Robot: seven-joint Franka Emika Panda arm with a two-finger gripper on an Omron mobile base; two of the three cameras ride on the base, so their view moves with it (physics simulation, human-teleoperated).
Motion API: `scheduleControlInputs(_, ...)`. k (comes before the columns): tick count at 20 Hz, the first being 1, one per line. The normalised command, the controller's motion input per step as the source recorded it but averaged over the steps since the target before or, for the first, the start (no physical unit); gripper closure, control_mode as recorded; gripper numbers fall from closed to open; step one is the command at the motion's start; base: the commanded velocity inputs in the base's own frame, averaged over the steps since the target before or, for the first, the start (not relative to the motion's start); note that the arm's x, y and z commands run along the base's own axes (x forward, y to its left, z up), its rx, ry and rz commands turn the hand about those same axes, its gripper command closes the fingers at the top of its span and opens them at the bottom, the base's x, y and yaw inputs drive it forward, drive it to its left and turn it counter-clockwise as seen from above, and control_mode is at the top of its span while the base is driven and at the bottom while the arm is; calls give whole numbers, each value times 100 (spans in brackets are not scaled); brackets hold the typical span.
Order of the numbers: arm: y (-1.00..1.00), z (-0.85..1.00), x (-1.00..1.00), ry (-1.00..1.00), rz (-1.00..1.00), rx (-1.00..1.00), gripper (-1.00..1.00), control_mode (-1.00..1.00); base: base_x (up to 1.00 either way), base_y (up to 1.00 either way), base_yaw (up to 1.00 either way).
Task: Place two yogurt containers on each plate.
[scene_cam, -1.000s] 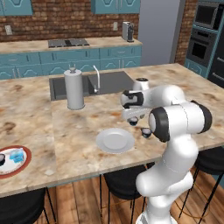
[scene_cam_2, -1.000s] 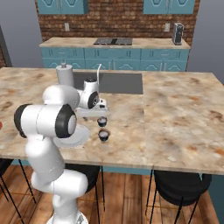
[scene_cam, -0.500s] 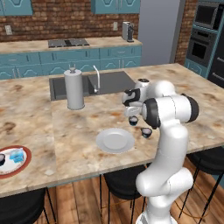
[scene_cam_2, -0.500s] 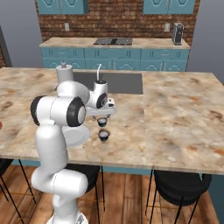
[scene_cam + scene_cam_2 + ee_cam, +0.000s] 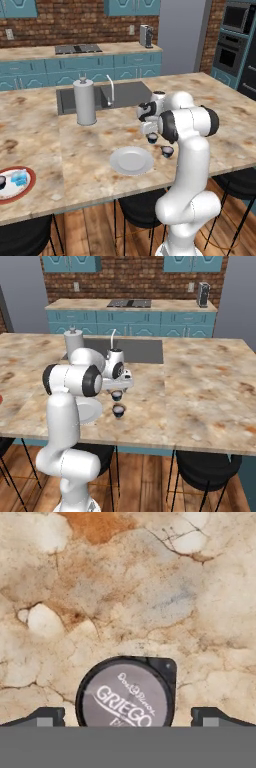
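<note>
My gripper (image 5: 151,136) hangs over a dark yogurt cup (image 5: 151,139) on the counter, fingers open on either side of it. In the hand view the cup's grey "GRIEGO" lid (image 5: 127,694) sits between the spread fingertips (image 5: 47,716), with small gaps on both sides. A second dark cup (image 5: 167,151) stands just beside it, nearer the counter edge. The pale grey plate (image 5: 131,161) lies bare to the left of both cups. The cream plate with a red-brown rim (image 5: 27,187) at the far left holds the light-blue box (image 5: 20,177) and a dark cup (image 5: 1,181).
A tall grey cylinder (image 5: 85,102) stands behind the grey plate, beside the sink (image 5: 125,92) and its faucet (image 5: 110,90). The counter's front edge runs close to the two cups (image 5: 119,411). Black stools stand below the counter.
The arm's elbow has swung up and inward over the counter. The hand has moved over the far cup, and neither cup has moved.
</note>
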Motion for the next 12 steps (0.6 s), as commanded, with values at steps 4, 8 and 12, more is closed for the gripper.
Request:
scheduleControlInputs(4, 0, -23, 7, 6, 0, 0, -100, -100, 0, 0, 0)
scheduleControlInputs(8, 0, -23, 8, 7, 0, 0, -100, -100, 0, 0, 0)
scheduleControlInputs(12, 0, -29, 7, 6, 0, 0, -100, -100, 0, 0, 0)
